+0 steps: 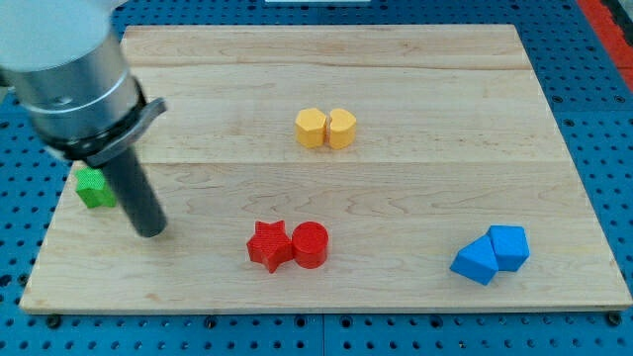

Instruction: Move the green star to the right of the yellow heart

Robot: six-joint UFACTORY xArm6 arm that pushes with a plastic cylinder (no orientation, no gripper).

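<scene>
Green star (95, 188) sits at the board's (415, 198) left edge, just left of the rod; my tip (149, 232) is just below-right of it, contact can't be told. No claw on this rig. Yellow heart (341, 129) touches a yellow hexagon (311, 128) at top-center, well apart from the star. No readable writing.

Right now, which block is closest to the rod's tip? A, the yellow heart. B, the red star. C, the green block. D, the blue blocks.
C: my tip sits just to the view's right of and slightly below the green block at the board's left edge, while the red star, the yellow heart and the blue blocks all lie much farther toward the view's right.
</scene>
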